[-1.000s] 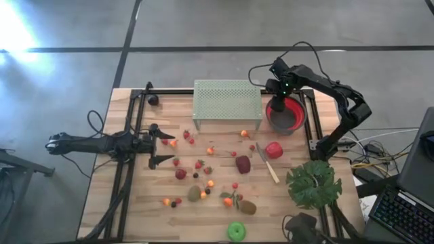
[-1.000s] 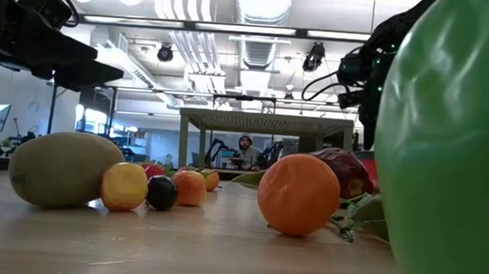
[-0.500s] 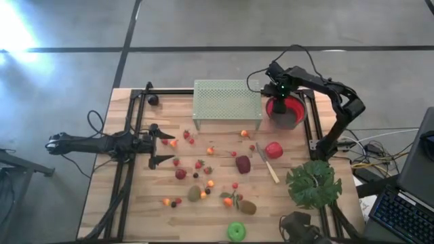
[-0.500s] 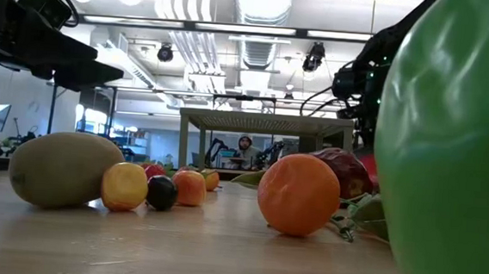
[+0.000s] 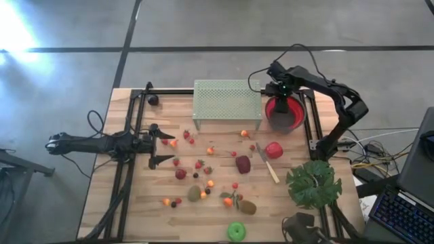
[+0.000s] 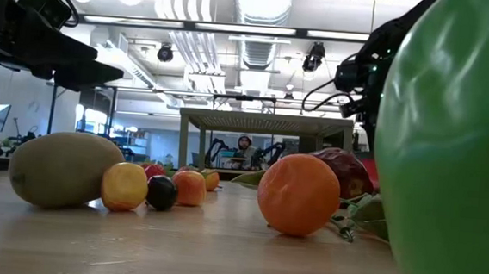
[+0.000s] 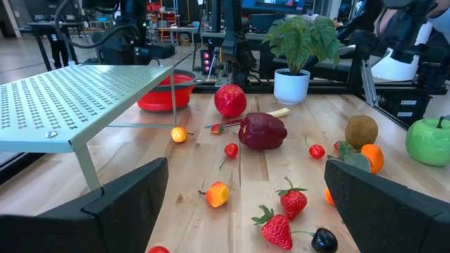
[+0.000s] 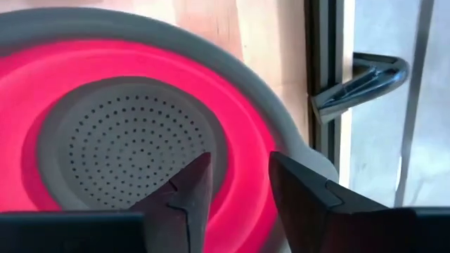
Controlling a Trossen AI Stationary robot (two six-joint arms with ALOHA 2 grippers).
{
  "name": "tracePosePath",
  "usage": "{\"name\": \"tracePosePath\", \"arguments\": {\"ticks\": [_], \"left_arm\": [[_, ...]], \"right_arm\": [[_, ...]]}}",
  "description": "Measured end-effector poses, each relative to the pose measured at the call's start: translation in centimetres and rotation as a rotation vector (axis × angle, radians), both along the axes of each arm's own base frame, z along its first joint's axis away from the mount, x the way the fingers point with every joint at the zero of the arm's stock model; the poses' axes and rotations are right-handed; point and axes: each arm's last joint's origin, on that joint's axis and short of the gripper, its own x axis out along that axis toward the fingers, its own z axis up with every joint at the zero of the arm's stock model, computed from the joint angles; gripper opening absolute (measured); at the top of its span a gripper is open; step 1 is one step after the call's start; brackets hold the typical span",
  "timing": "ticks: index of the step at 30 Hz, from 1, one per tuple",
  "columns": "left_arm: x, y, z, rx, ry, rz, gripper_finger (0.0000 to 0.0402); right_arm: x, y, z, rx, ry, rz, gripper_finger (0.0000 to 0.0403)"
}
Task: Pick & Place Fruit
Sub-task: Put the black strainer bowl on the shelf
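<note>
Small toy fruits lie scattered on the wooden table: a red apple [image 5: 274, 150], a dark maroon fruit [image 5: 243, 164], a green apple [image 5: 237, 231], two kiwis [image 5: 194, 194], strawberries [image 5: 199, 164], orange pieces and dark berries. My right gripper [image 5: 280, 93] hangs over the red colander bowl [image 5: 285, 114] at the far right, fingers narrowly open [image 8: 238, 169] and holding nothing; the part of the bowl [image 8: 119, 140] that shows holds no fruit. My left gripper [image 5: 160, 144] waits wide open at the table's left, level, facing the fruit [image 7: 262, 131].
A green perforated rack [image 5: 228, 102] stands at the far middle, next to the bowl. A pale-handled knife [image 5: 267, 165] lies beside the red apple. A leafy potted plant [image 5: 313, 183] stands near the right edge. Black frame rails [image 5: 130, 169] run along both sides.
My right arm has swayed a little above the bowl, first toward the table's left, then partly back. The fruit has stayed where it was.
</note>
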Motion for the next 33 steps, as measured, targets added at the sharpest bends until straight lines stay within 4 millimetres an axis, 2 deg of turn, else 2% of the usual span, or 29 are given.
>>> {"name": "tracePosePath", "arguments": {"ticks": [6,11,22,27,33], "left_arm": [[0.0,0.0,0.0,0.0,0.0,0.0,0.0388],[0.0,0.0,0.0,0.0,0.0,0.0,0.0388],[0.0,0.0,0.0,0.0,0.0,0.0,0.0388],[0.0,0.0,0.0,0.0,0.0,0.0,0.0388],[0.0,0.0,0.0,0.0,0.0,0.0,0.0388]], "right_arm": [[0.0,0.0,1.0,-0.054,-0.035,0.028,0.0123],[0.1,-0.2,0.5,-0.058,-0.007,0.014,0.0121],[0.1,-0.3,0.3,-0.057,-0.006,0.013,0.0143],[0.7,-0.6,-0.3,-0.062,-0.019,-0.001,0.0146],[1.3,-0.8,-1.3,-0.061,0.013,0.005,0.013]]}}
